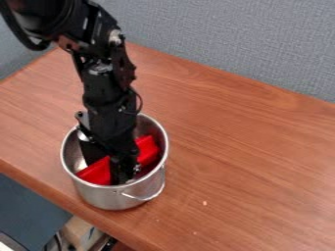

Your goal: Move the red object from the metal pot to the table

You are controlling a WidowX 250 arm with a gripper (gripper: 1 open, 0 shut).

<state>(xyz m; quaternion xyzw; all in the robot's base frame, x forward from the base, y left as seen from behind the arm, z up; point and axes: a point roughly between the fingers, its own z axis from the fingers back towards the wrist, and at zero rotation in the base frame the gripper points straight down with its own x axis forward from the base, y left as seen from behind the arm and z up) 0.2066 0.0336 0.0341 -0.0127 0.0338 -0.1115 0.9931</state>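
The red block [96,173] lies inside the metal pot [148,184], left of the frame's centre, and the gripper [124,175] reaches into the pot over it; whether its fingers grasp the block or are merely around it cannot be told. The step in hand appears to be securing the block; the next move calls for a confirmed grip, then a straight lift past the rim before travel toward the table [249,162] at the right of the frame.

shiny metal pot [147,186], smooth grained wooden table [242,147], matt dark robot arm [108,74]
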